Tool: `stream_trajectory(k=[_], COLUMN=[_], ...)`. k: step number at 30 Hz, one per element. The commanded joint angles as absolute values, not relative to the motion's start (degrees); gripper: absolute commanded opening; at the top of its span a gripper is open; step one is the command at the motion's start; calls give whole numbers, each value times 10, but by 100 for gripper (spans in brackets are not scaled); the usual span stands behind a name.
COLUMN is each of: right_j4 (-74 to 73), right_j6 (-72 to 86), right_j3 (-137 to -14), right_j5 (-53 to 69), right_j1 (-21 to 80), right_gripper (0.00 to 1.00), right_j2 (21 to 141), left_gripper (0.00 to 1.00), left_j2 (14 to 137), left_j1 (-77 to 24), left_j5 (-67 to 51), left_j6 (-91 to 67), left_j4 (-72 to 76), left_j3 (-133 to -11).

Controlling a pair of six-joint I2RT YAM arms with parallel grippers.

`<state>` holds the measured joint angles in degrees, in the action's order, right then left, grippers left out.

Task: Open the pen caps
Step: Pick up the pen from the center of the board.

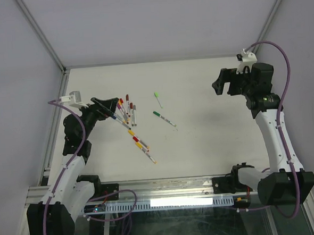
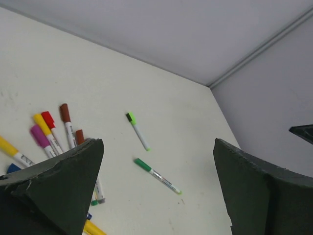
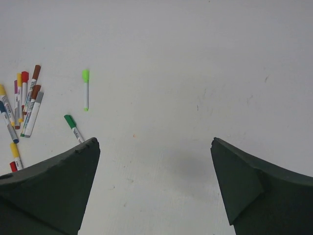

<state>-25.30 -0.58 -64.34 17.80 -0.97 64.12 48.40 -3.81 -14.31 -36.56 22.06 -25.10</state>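
Currently left gripper [image 1: 107,106] and right gripper [image 1: 225,81] are both released, holding nothing. Pen caps [image 2: 47,118] seem on their pens, mostly clustered centre-left of the top view on the counter [image 1: 201,146]. Best: pin one barrel, pull its cap straight along the axis.

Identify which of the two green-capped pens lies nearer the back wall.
The lime-capped pen: its cap is a pale yellow-green, and it lies farther back on the table than the dark-green-capped pen.

Bright even light, faint soft shadow on the table [image 3: 195,169] (barely darker), pen caps [image 3: 24,77] sharp
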Motion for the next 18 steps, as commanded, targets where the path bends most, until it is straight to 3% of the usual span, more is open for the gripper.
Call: stream_trajectory(k=[1,4,9,12,15,18], right_j4=[-305,-311,-321,-356,-354,-337], right_j6=[23,12,-39,-147,-196,-231], right_j3=[-671,-674,-668,-662,-637,-600], right_j5=[230,270,368,440,398,407], right_j1=[-22,-24,-20,34,123,139], right_gripper=[100,100,100,100,100,100], right_j2=[625,623,618,615,610,617], left_gripper=[99,99,99,99,99,99], left_j2=[454,423,395,407,441,485], left_j1=[-43,-73,-231,-309,-366,-395], left_j5=[-233,-217,-54,17,46,45], left_j6=[-415,-414,-369,-357,-357,-382], left_j4=[212,205,147,146,182,244], left_j3=[-289,-275,-281,-279,-266,-247])
